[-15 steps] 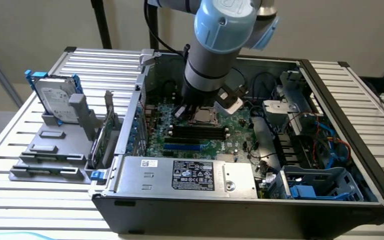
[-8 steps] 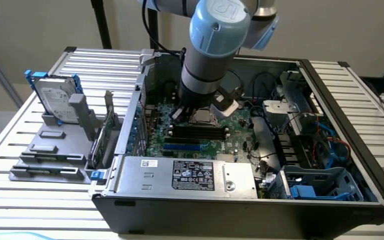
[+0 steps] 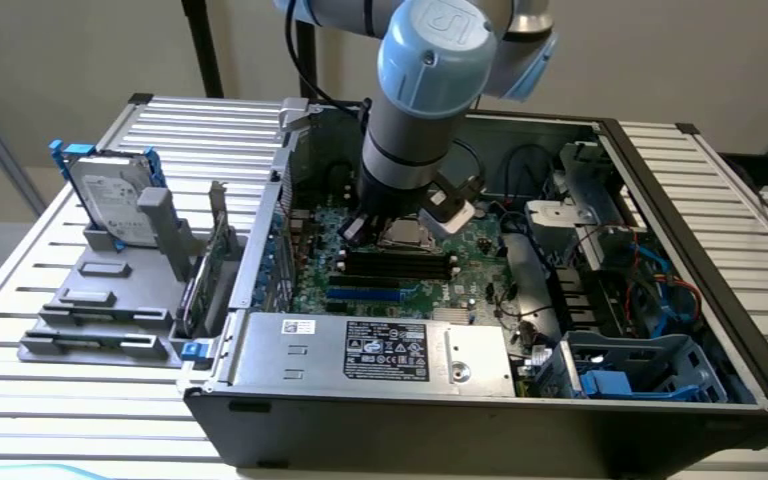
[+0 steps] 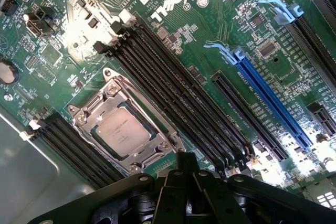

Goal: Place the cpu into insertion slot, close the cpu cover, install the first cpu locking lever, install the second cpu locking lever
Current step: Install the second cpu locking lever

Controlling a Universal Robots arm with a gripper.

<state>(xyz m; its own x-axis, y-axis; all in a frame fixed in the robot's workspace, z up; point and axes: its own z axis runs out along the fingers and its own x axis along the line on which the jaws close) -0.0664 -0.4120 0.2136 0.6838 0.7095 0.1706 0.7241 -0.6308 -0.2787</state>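
Two of the four steps look done, judging by the wrist view: the cpu [image 4: 122, 132] sits flat inside the insertion slot [image 4: 81, 120], and the cpu cover [image 4: 137, 107], a silvery frame, lies down around it with the chip showing through its window. Whether either locking lever is hooked I cannot tell, so I judge the lever stage to be in hand. That stage calls for a fine, well-aimed press on a thin bar right beside the slot, clear of the long black memory slots [image 4: 173, 95] that run alongside.

Nearest the wrist camera, the tool [image 4: 181, 174] is pinched narrow, its dark fingers together with nothing between them, and its tip hangs just beside the cover's nearer corner.

Farther out, in the exterior view, the arm [image 3: 418, 95] drops steeply into the open computer case [image 3: 704, 160], wrist pointing down, with the tool [image 3: 387, 225] low over the green motherboard [image 3: 464, 255] at the slot. The case lies on a slatted worktop [image 3: 37, 260].
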